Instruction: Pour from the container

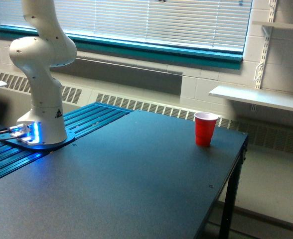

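gripper out of frame above, so grip and opening impossible to tell; clear container nowhere in view either, so no telling where it sits relative to the hand. only the white arm base showing, bolted at the exterior view's left of the dark table. red cup upright near the table's far right edge, well apart from the base.

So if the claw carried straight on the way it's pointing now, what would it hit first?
Cannot tell: the claw is out of frame, and only the arm's base and lower links show. The sole object on the dark table is a red cup, upright near the far right corner.
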Action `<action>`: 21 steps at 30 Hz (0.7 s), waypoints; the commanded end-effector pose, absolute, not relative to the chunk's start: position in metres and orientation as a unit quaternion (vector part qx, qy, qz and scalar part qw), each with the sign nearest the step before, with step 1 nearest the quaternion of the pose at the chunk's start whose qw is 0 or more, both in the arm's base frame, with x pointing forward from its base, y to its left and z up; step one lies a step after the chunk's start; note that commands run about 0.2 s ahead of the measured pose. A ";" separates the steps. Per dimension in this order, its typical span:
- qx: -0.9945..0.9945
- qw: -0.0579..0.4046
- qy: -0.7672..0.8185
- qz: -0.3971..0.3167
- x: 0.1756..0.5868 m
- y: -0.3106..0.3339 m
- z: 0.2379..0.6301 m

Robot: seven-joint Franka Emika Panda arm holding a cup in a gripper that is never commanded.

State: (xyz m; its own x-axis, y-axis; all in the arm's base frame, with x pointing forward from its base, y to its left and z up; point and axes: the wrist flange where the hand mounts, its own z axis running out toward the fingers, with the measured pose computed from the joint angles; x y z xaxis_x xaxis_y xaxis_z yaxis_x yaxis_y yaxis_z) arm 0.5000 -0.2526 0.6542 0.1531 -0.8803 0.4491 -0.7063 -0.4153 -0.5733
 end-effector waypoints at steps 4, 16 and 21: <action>-0.776 0.143 0.487 -0.374 0.488 -0.181 0.649; -0.812 0.169 0.412 -0.378 0.449 -0.116 0.645; -0.822 0.182 0.378 -0.385 0.429 -0.103 0.651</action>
